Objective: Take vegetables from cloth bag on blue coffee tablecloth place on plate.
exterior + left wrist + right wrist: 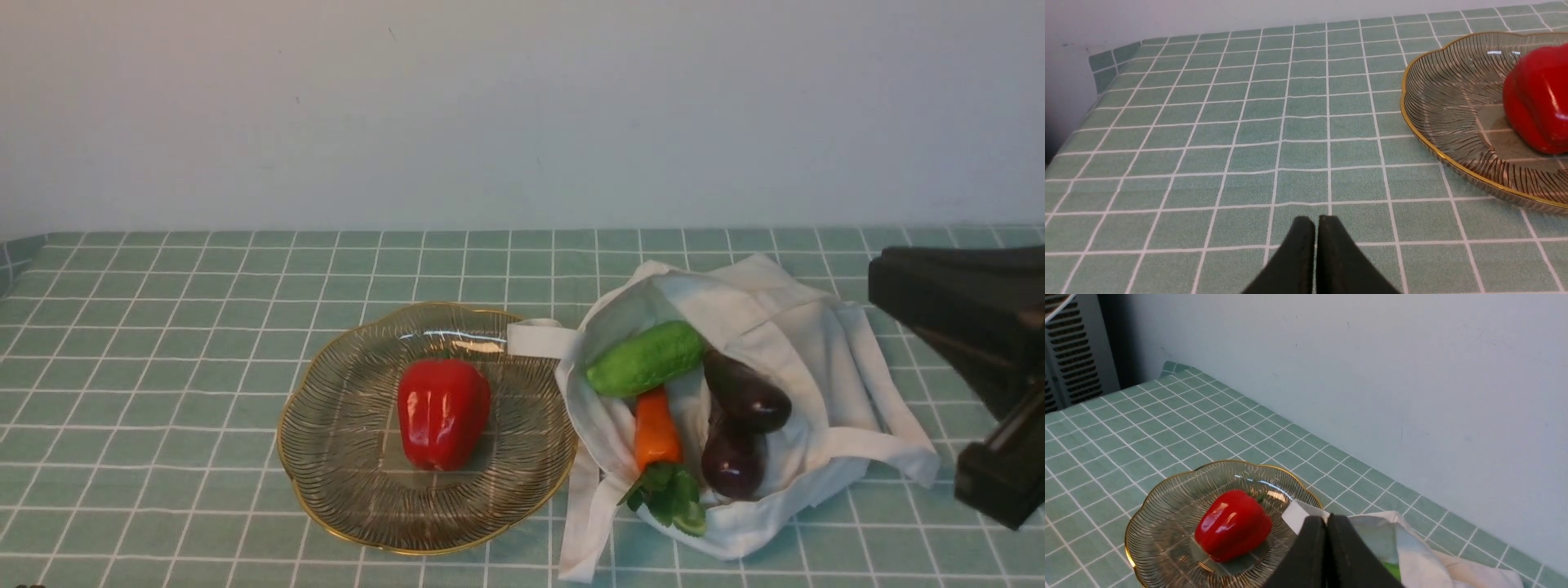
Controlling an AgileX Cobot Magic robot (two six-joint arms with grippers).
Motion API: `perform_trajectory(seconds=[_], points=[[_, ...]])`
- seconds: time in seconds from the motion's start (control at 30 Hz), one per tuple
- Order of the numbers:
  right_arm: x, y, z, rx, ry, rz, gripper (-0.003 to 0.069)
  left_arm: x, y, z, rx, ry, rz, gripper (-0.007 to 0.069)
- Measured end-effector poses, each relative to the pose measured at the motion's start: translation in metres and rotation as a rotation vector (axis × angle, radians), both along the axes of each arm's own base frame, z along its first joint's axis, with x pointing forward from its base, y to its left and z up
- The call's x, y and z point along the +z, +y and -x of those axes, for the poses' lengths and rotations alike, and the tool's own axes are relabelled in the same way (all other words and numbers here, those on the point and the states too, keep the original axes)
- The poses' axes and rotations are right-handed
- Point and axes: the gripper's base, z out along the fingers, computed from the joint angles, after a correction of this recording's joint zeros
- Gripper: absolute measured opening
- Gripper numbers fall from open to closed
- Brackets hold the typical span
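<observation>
A red bell pepper (pixel 443 412) lies in the middle of the gold-rimmed glass plate (pixel 351 425) on the teal grid tablecloth (pixel 163 327). Right of the plate the white cloth bag (pixel 816 351) lies open, holding a green cucumber (pixel 645 359), an orange carrot (pixel 655 429) and two purple eggplants (pixel 747 392). My left gripper (pixel 1315 222) is shut and empty, low over bare cloth, apart from the plate (pixel 1445 94). My right gripper (pixel 1326 519) is shut and empty, raised above the bag (pixel 1421 555). The pepper shows in the right wrist view (pixel 1233 524).
A pale wall runs along the far edge of the table. My right arm (pixel 971 327) fills the right edge of the front view beside the bag. A bag strap (pixel 535 336) lies against the plate's rim. A grey vented unit (pixel 1073 351) stands past the table's far left corner.
</observation>
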Motion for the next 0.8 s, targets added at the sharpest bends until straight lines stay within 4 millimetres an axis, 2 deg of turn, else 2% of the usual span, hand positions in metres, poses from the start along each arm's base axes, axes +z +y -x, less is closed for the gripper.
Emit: perform_trajectory(seconds=[0.8], points=[[0.0014, 0.0005, -0.0005, 0.005, -0.051, -0.008, -0.0015, 0.0000, 0.0000, 0.0000, 0.000, 0.000, 0.000, -0.0005]])
